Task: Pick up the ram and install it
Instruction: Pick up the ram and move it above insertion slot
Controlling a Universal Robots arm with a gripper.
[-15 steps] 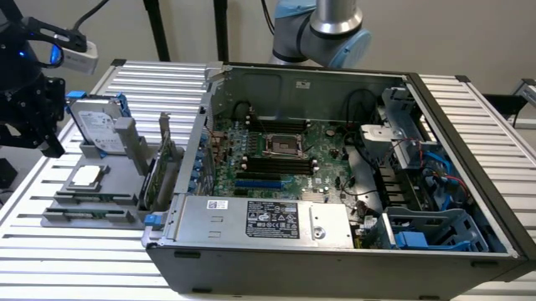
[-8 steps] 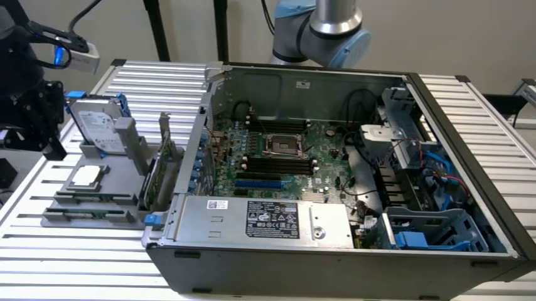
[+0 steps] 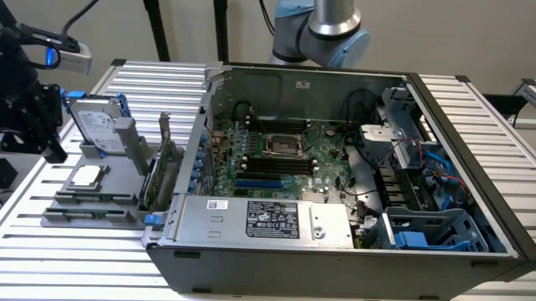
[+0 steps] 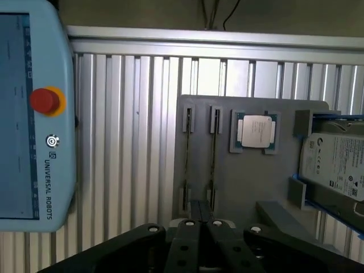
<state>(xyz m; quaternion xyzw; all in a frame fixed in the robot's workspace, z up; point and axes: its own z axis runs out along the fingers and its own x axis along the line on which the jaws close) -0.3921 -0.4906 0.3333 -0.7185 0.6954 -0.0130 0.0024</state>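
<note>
My gripper is shut, its two black fingers pressed together with nothing between them. It hovers above the near edge of the grey parts holder. Just beyond the fingertips the holder has two narrow slots. A thin dark strip that looks like the ram, seen edge-on, stands in one; a fainter line runs along the other slot. In the exterior view the black gripper body hangs at the exterior view's left, above the holder. The open computer case shows its motherboard with black memory slots.
The holder also carries a CPU, a hard drive and an upright expansion card. A teach pendant with a red stop button lies beside the holder. The power supply and drive cages crowd the case's near side.
</note>
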